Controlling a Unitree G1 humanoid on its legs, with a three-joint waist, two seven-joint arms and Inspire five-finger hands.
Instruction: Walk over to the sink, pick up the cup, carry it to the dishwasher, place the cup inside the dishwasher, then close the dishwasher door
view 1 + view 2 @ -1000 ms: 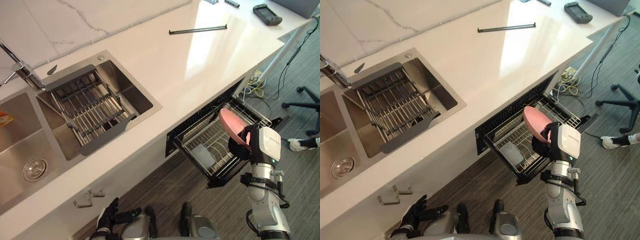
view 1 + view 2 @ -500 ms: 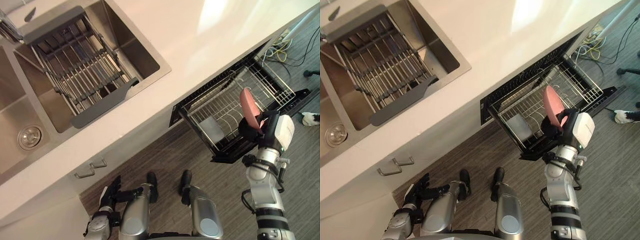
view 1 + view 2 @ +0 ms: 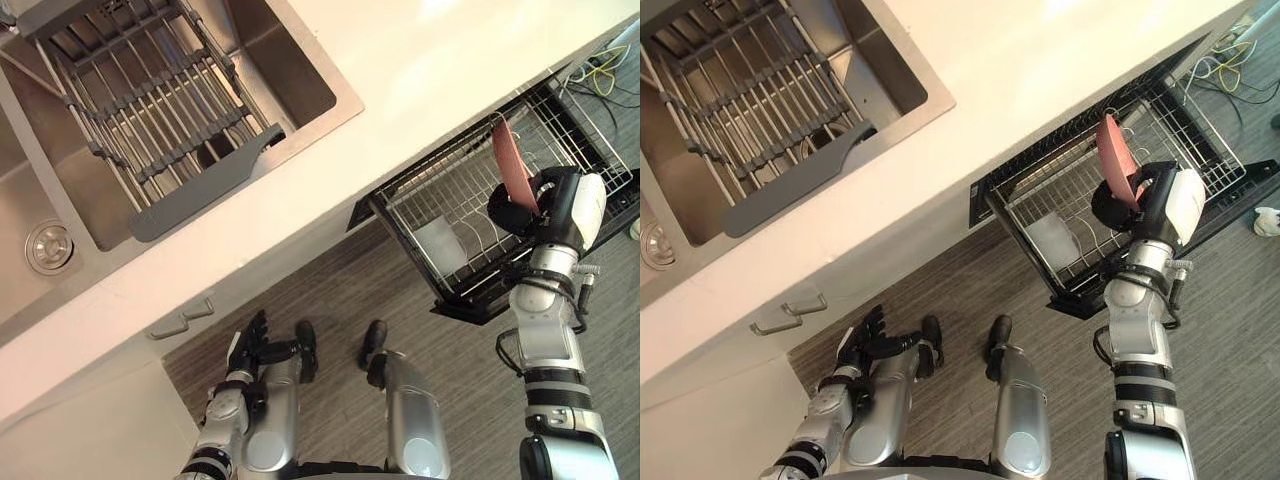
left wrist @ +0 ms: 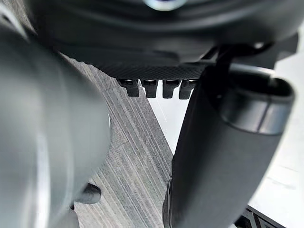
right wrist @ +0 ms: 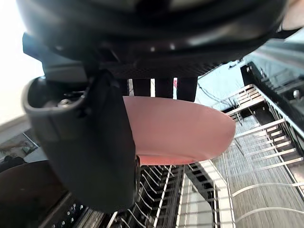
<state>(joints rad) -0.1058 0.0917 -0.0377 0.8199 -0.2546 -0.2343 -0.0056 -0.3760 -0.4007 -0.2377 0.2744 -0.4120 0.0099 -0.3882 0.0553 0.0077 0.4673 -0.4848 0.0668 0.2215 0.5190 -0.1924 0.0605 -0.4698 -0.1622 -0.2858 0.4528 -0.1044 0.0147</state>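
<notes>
The right hand (image 3: 525, 208), fingers clamped on the pink bowl (image 3: 512, 165), has tipped it from slanted to nearly edge-on over the open rack (image 3: 450, 180) at 3 o'clock, so slotting it in looks close, while the left hand (image 3: 250, 345) hangs loose-fingered at 7 o'clock.

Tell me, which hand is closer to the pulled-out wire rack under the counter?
The right. The right hand, gripping a pink dish, is over the front of the wire rack; the left hand hangs open low by the cabinet, far to the side.
</notes>
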